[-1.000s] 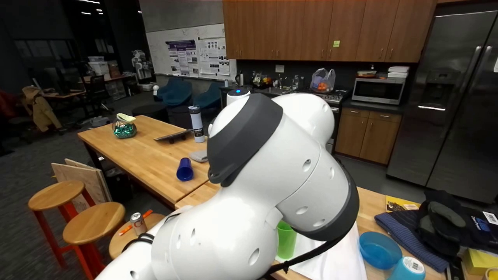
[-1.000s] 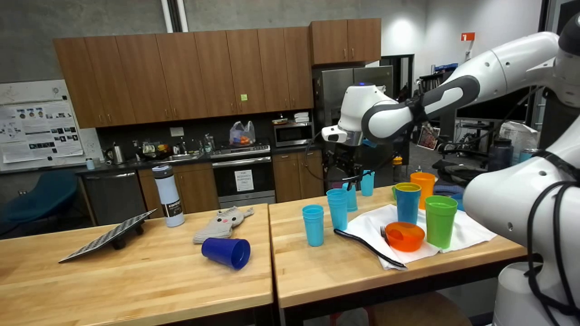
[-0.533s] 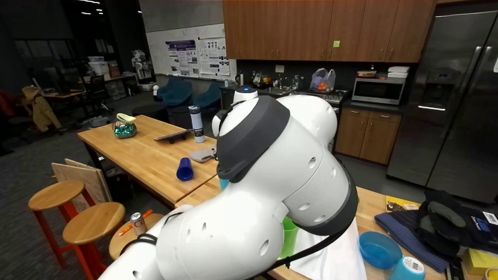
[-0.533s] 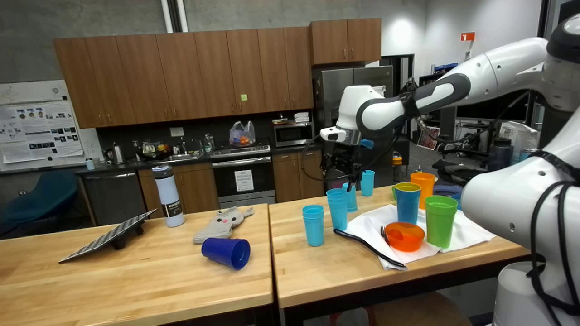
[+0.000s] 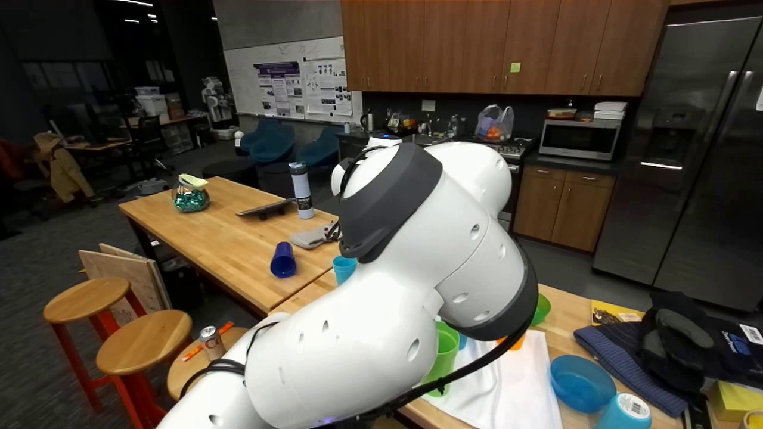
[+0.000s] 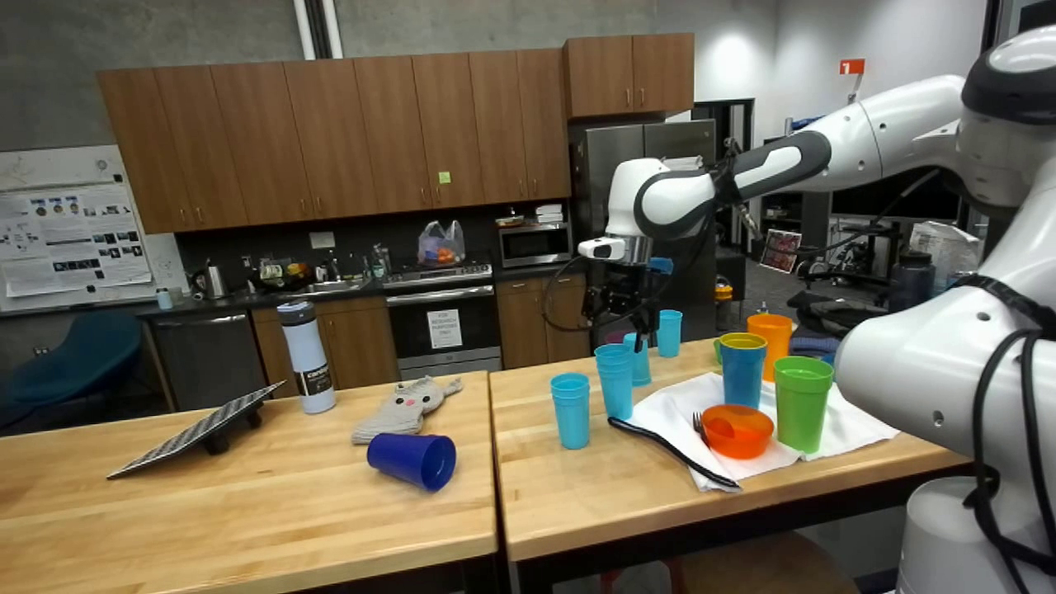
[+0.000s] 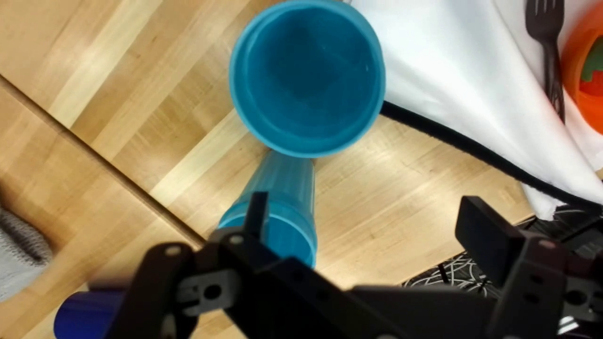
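Note:
My gripper [image 7: 365, 209] stands open in the wrist view, its black fingers wide apart with mostly tabletop between them. A light blue cup [image 7: 306, 77], seen from above, is ahead of the fingers. Below it in that view is another light blue cup [image 7: 297, 188]; the left finger [image 7: 256, 212] overlaps its rim, and whether they touch I cannot tell. In an exterior view the gripper hangs over the far part of the table, close behind light blue cups: a front cup [image 6: 569, 412], a middle one [image 6: 615, 384], one by the fingertips [image 6: 638, 363] and a far one [image 6: 669, 334].
A white cloth [image 6: 850, 421] carries an orange bowl [image 6: 740, 437], a fork [image 6: 700, 427], a green cup [image 6: 802, 404] and a blue cup [image 6: 742, 375]. A black strap [image 6: 672, 450] crosses its edge. A dark blue cup [image 6: 411, 459] lies sideways near a grey cloth toy [image 6: 400, 412] and a bottle [image 6: 307, 363].
The arm has shifted a little to the left and slightly down in an exterior view. The gripper has stayed open, and the cups have not moved.

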Robot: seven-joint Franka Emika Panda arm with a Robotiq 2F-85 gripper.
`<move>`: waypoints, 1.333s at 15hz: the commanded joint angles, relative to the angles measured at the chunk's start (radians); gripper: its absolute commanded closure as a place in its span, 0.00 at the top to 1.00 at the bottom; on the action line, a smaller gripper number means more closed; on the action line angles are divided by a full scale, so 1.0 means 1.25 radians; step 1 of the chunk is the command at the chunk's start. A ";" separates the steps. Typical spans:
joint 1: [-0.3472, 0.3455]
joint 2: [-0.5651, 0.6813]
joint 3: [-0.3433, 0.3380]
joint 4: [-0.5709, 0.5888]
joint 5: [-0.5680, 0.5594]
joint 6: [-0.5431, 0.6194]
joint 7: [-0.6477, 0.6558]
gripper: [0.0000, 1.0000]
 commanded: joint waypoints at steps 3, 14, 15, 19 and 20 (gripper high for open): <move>-0.062 -0.041 0.014 -0.003 0.026 -0.041 -0.029 1.00; -0.077 -0.093 -0.011 -0.026 -0.052 -0.029 -0.067 1.00; -0.077 -0.099 -0.010 -0.036 -0.058 -0.020 -0.060 1.00; -0.073 -0.117 -0.013 -0.052 -0.097 0.002 -0.063 1.00; -0.073 -0.119 -0.016 -0.052 -0.106 0.009 -0.068 1.00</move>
